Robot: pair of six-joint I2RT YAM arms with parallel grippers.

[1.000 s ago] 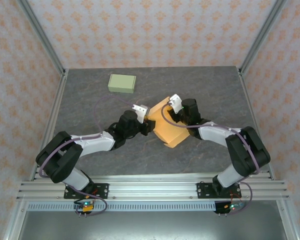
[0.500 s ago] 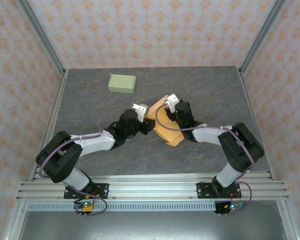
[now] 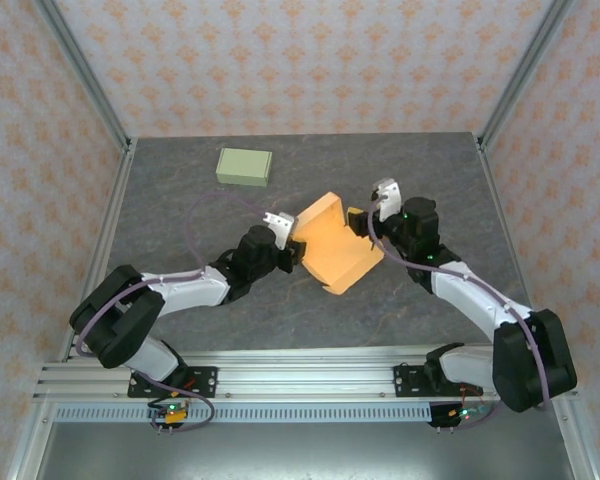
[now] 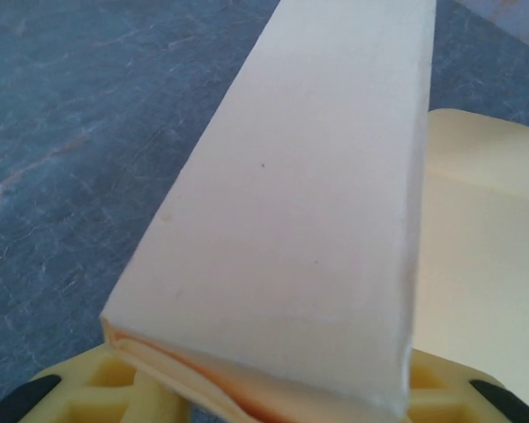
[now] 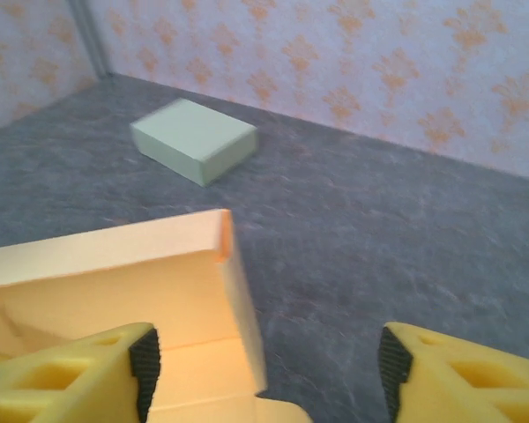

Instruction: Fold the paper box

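Observation:
The orange paper box (image 3: 335, 250) lies open in the middle of the table, its walls partly raised. My left gripper (image 3: 293, 250) is shut on the box's left wall. In the left wrist view that pale wall (image 4: 309, 220) runs up from between the yellow fingers of the gripper (image 4: 264, 401). My right gripper (image 3: 360, 222) stands open at the box's right side. In the right wrist view the box's corner wall (image 5: 238, 300) rises inside the wide gap of the gripper (image 5: 264, 370), nearer its left finger (image 5: 97, 370) and apart from the pads.
A closed pale green box (image 3: 244, 166) sits at the back left, also seen ahead in the right wrist view (image 5: 194, 138). Metal frame posts and patterned walls bound the grey table (image 3: 430, 170). Bare tabletop lies to the right of the orange box.
My right gripper has opened and drawn back to the right, off the box. The box has settled slightly flatter. The left gripper keeps its hold and has not moved.

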